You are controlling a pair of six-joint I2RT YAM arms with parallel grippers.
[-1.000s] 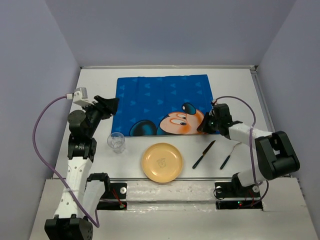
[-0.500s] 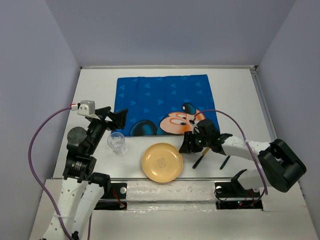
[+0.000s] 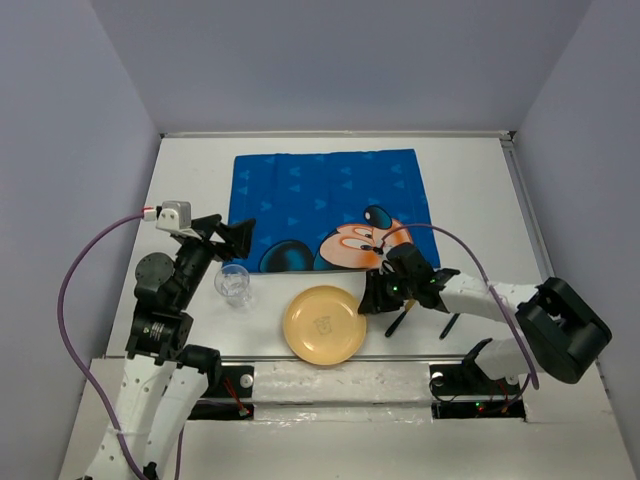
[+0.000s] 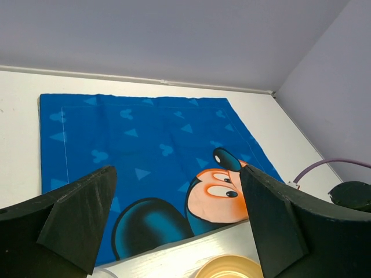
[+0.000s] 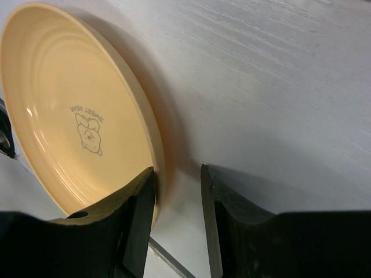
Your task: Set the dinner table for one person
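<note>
The yellow plate (image 3: 323,325) lies on the white dinner table (image 3: 190,170), near its front edge. My right gripper (image 3: 372,297) is low at the plate's right rim. In the right wrist view the plate (image 5: 75,116) fills the left side, and the gripper (image 5: 178,174) is open and straddles the rim: one finger is over the plate's inside, the other is outside on the table (image 5: 278,69). My left gripper (image 3: 235,238) is open and empty above the placemat's near left corner. A clear glass (image 3: 233,283) stands at the table's near left.
The blue cartoon-mouse placemat (image 3: 320,200) covers the table's middle back and also shows in the left wrist view (image 4: 145,150). A black-handled knife (image 3: 400,322) and a second utensil (image 3: 450,325) lie right of the plate, partly under my right arm.
My right gripper swung from the placemat's right edge down and left to the plate's rim, then crept slightly closer. My left arm drew back a little toward the near edge, then stayed still.
</note>
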